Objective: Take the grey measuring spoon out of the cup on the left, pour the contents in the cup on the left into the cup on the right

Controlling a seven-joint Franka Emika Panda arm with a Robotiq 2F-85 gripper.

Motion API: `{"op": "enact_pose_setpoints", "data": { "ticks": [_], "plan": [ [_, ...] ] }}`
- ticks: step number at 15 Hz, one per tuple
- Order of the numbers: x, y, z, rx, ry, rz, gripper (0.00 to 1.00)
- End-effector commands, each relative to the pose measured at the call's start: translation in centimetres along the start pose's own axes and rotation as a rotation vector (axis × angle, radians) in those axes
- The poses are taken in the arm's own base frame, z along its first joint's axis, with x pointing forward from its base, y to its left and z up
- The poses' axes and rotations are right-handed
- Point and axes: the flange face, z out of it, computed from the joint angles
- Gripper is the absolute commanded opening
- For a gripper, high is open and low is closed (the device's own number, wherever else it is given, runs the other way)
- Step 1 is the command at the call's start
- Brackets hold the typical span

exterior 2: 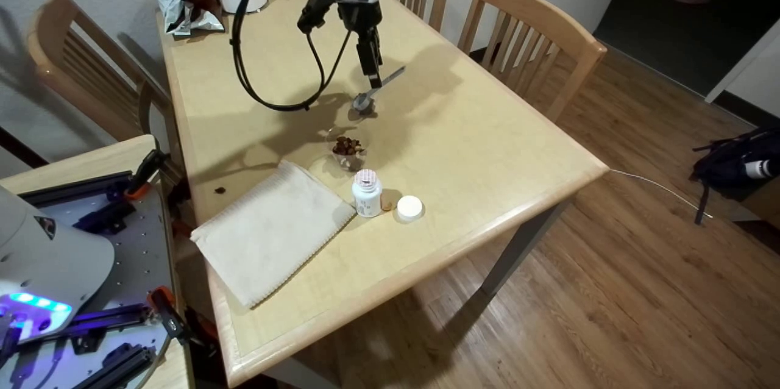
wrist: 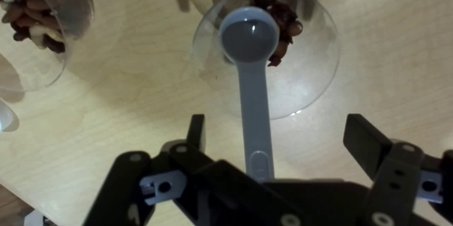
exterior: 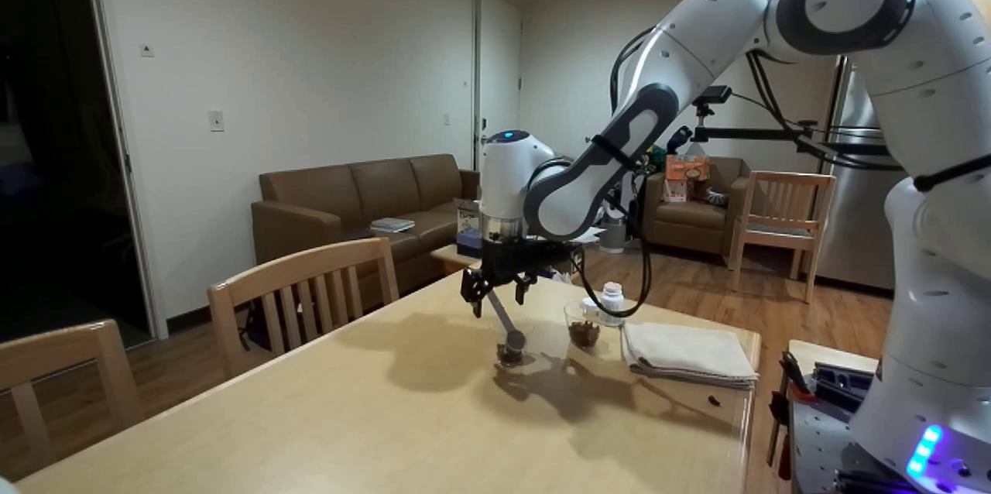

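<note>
Dark tool (wrist: 276, 128), slim round-bowled grey spoon (wrist: 254, 93) beyond

In the wrist view, the handle end of the grey plastic measuring spoon (wrist: 255, 112) disappears behind the black two-fingered tool (wrist: 277, 132), and the spoon's round bowl hides part of the inside of the clear round cup (wrist: 315, 77). A second clear cup (wrist: 42, 70) and a white object (wrist: 5, 117) are cut off by the left edge. In an exterior view, a dark scrap (exterior 2: 220, 190) and the print on the white plastic bottle (exterior 2: 367, 200) are too small to make out.
</note>
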Motion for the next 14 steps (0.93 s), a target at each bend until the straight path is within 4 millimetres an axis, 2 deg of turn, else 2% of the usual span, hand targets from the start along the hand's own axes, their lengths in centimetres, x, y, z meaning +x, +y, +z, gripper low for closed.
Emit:
{"op": "enact_pose_setpoints", "data": {
  "ticks": [1, 6, 7, 8, 14],
  "plan": [
    [1.2, 0.7, -0.1, 0.034, 0.026, -0.085, 1.00],
    [2.5, 2.0, 1.2, 0.028, 0.022, -0.097, 1.00],
    [2.6, 2.0, 1.4, 0.043, 0.019, -0.105, 0.75],
    [2.7, 2.0, 1.6, 0.047, 0.028, -0.108, 0.74],
    [2.6, 1.5, 1.8, 0.085, 0.030, -0.135, 0.33]
  ]
}}
